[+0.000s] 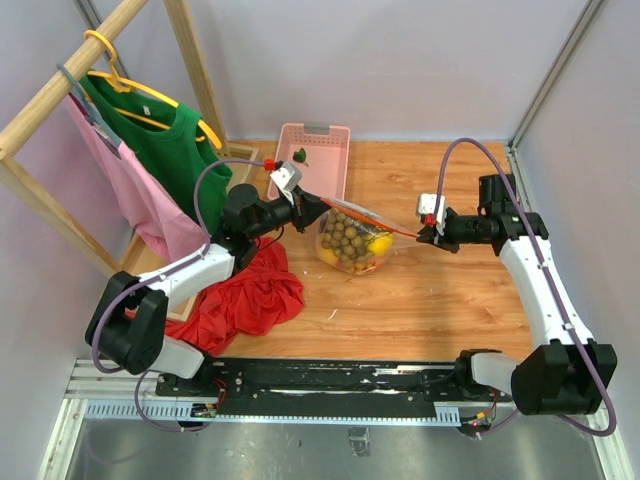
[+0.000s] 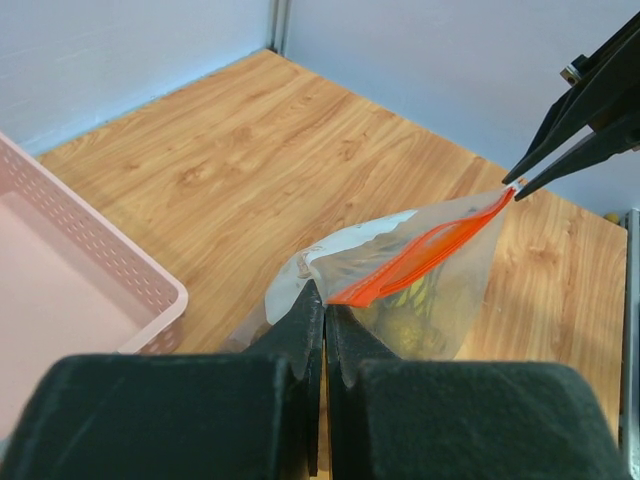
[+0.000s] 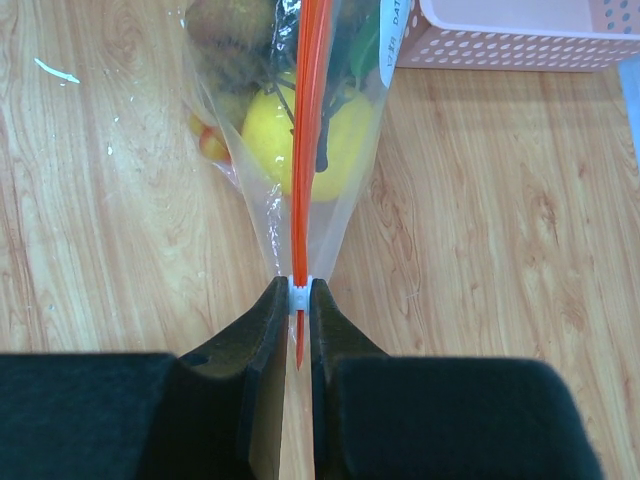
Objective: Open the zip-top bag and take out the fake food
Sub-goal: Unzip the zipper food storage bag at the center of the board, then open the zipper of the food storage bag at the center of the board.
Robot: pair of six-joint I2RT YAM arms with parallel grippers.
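The clear zip-top bag [image 1: 352,240] with an orange-red zip strip [image 1: 372,219] hangs stretched between my two grippers over the wooden table. It holds fake food: a tan-brown bunch of little balls [image 1: 342,241] and a yellow lemon [image 1: 380,244]. My left gripper [image 1: 328,205] is shut on the bag's left corner [image 2: 318,283]. My right gripper [image 1: 420,235] is shut on the white slider [image 3: 299,296] at the strip's right end. In the right wrist view the lemon [image 3: 270,135] shows through the bag behind the strip [image 3: 311,120].
A pink basket [image 1: 312,158] stands behind the bag and shows in the left wrist view [image 2: 90,270] and the right wrist view [image 3: 520,40]. A red cloth [image 1: 250,295] lies at the front left. A wooden rack with a green shirt [image 1: 165,150] and pink garment stands at the left.
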